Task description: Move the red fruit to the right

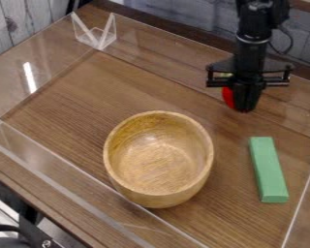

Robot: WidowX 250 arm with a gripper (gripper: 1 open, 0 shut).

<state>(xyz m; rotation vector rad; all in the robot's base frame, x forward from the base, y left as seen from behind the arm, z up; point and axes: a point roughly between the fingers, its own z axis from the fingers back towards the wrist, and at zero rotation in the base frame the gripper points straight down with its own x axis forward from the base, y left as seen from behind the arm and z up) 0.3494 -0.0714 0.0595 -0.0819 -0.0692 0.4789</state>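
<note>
The red fruit [234, 97] shows as a small glossy red patch at the left side of the black fingers of my gripper [243, 99], which is shut on it and points straight down. It hangs low over the wooden tabletop at the right rear, above and slightly left of the green block. Most of the fruit is hidden by the fingers, and I cannot tell whether it touches the table.
A wooden bowl [159, 158] stands at the centre front. A green rectangular block [266, 169] lies to its right. Clear acrylic walls [42, 73] ring the table, with a clear stand [94, 31] at the back left.
</note>
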